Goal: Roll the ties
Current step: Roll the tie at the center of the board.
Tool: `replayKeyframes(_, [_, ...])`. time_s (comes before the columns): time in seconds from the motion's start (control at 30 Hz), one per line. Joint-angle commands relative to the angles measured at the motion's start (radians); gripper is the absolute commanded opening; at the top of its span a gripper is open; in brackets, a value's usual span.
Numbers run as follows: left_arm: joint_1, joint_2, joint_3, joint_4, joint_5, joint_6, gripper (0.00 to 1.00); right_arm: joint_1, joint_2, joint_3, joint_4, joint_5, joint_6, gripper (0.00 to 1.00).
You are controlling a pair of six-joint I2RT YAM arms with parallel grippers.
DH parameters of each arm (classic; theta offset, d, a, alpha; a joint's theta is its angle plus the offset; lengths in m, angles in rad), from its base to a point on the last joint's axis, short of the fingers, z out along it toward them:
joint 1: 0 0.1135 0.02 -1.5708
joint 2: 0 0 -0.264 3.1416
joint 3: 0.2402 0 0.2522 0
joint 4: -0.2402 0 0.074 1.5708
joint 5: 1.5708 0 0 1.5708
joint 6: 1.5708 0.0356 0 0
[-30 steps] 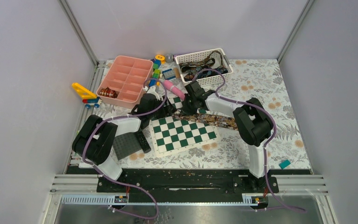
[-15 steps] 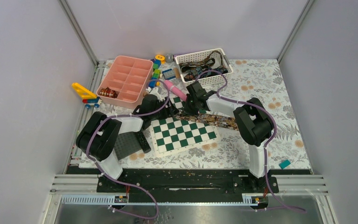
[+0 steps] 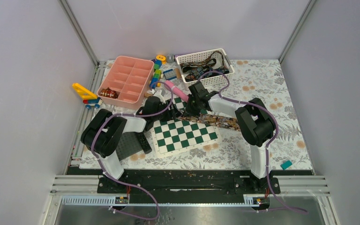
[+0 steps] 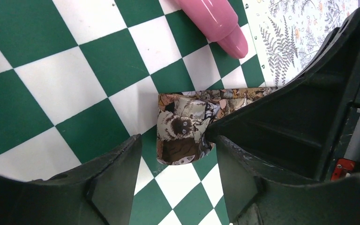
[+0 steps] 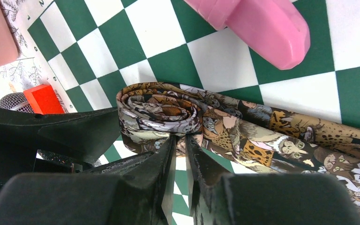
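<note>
A tie printed with brown and tan animals lies across the green-and-white chessboard. Its left end is wound into a small coil. My right gripper is shut on the coil's near edge. My left gripper is open, one finger on each side of the tie's coiled end, and does not touch it. In the top view both grippers meet at that end, the left gripper beside the right gripper. More ties fill the white basket.
A pink cylinder lies on the board just behind the grippers. A pink compartment tray at the back left holds a small patterned coil. Toy blocks, a yellow toy, a black remote, a teal block.
My left arm has swung right, bringing its gripper up to the tie's coiled end, and its jaws have narrowed slightly. The right gripper has stayed on the coil.
</note>
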Motion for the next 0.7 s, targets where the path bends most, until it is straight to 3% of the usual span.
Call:
replayKeyframes(0.0, [-0.005,0.014,0.015,0.088,0.025,-0.001,0.60,-0.013,-0.011,-0.022,-0.022,0.027,0.001,0.19])
replayKeyframes(0.67, [-0.005,0.056,0.030,0.132,0.023,-0.034,0.56,-0.015,-0.007,-0.022,-0.022,0.012,0.002,0.19])
